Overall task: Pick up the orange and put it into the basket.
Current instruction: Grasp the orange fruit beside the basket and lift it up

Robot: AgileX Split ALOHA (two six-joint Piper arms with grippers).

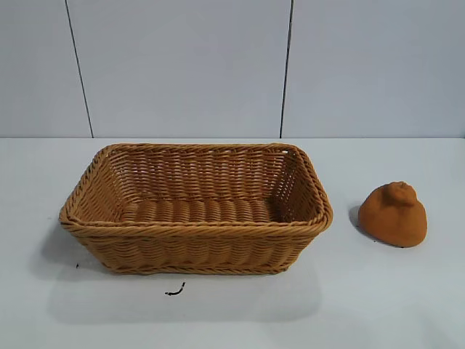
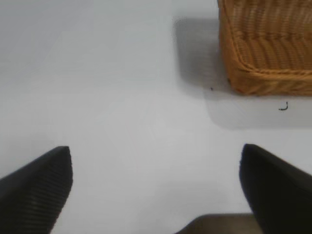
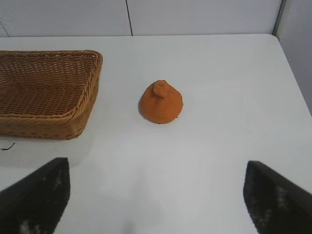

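Pale desk (image 1: 232,313) before a grey panelled wall, basket (image 1: 196,251) left of centre in the exterior frame, orange (image 1: 393,214) on the desk at right, apart from it, left hand (image 2: 156,180) and right hand (image 3: 156,187) both spread wide, gripping nothing.

place: lab test bench | evidence: bare white table (image 1: 232,320), plain panelled wall (image 1: 182,65)

Bare white surface (image 3: 204,161) lies between the right gripper's (image 3: 156,195) wide-spread fingers (image 3: 36,195) and ahead of them up to the orange (image 3: 161,102). The wicker basket (image 3: 73,114) stands well off to one side of that path. The left gripper's (image 2: 156,187) fingers (image 2: 39,187) also frame bare surface, with only the basket's corner ahead and to one side.
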